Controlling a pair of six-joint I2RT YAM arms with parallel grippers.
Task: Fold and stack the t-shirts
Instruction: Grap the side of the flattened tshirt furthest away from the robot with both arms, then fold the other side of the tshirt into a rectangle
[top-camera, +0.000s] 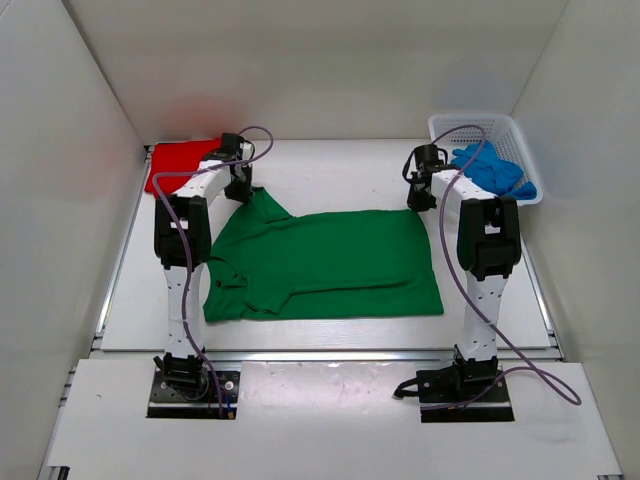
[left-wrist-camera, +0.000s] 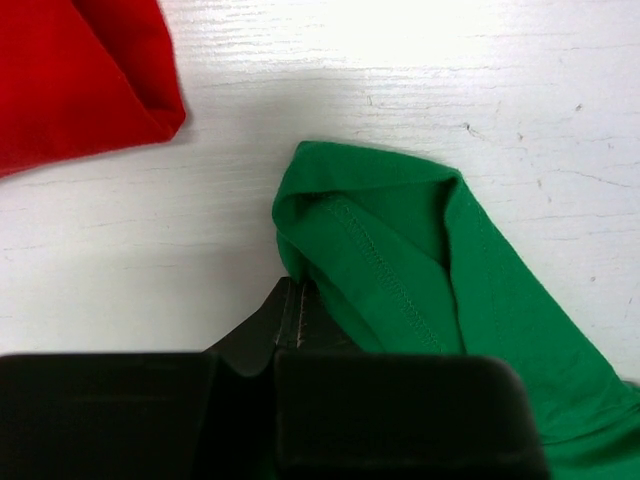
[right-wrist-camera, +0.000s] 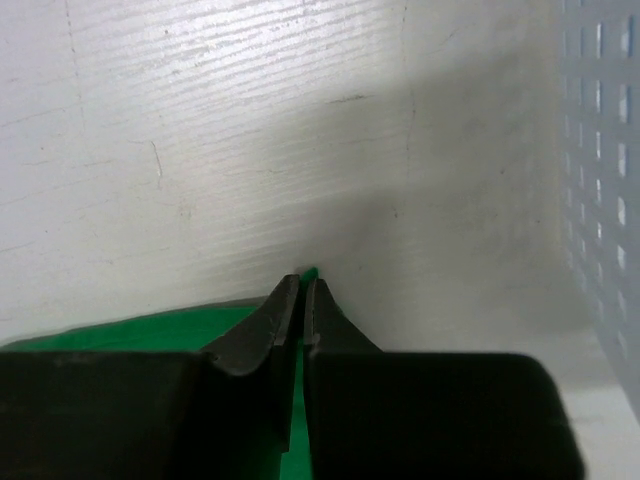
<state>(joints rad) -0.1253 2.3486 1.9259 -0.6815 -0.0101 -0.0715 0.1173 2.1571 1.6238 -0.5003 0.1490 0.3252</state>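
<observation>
The green t-shirt (top-camera: 320, 262) lies spread flat in the middle of the table. My left gripper (top-camera: 240, 190) is shut on its far left sleeve, seen bunched in the left wrist view (left-wrist-camera: 400, 250) just past the jaws (left-wrist-camera: 292, 295). My right gripper (top-camera: 421, 200) is shut on the shirt's far right corner; a sliver of green cloth (right-wrist-camera: 308, 273) shows between the closed fingers. The red t-shirt (top-camera: 180, 160) lies at the far left corner, also in the left wrist view (left-wrist-camera: 80, 80). The blue t-shirt (top-camera: 492, 170) sits bunched in the basket.
A white plastic mesh basket (top-camera: 520, 135) stands at the far right corner; its wall shows in the right wrist view (right-wrist-camera: 600, 170). White enclosure walls stand on the left, right and back.
</observation>
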